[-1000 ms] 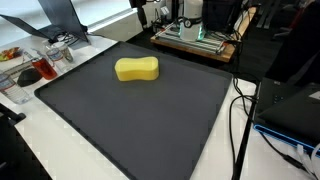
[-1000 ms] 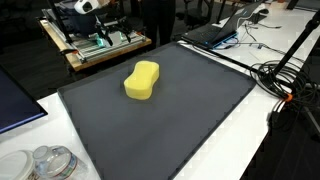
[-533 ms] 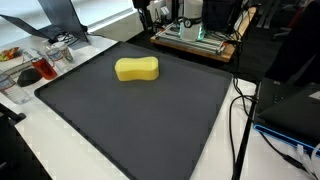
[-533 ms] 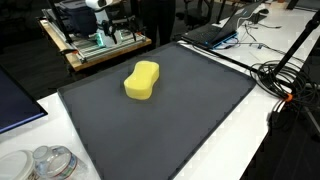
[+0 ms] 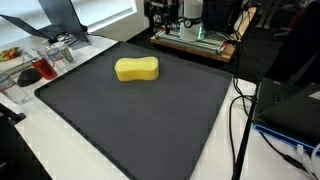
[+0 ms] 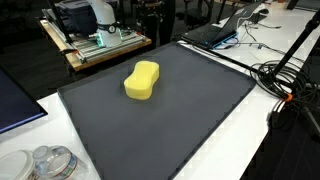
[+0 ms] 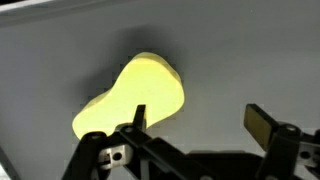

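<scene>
The tool [image 7: 200, 120] stood wide, empty; beyond one finger lay a yellow, porous, peanut-shaped foam sponge [image 7: 135, 95] on a smooth, matte, dark mat [image 7: 250, 50].

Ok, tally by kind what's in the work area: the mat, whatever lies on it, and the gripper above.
Yellow sponge: 1
Black mat: 1
Gripper: 1, open, holding nothing
Total: 3
</scene>
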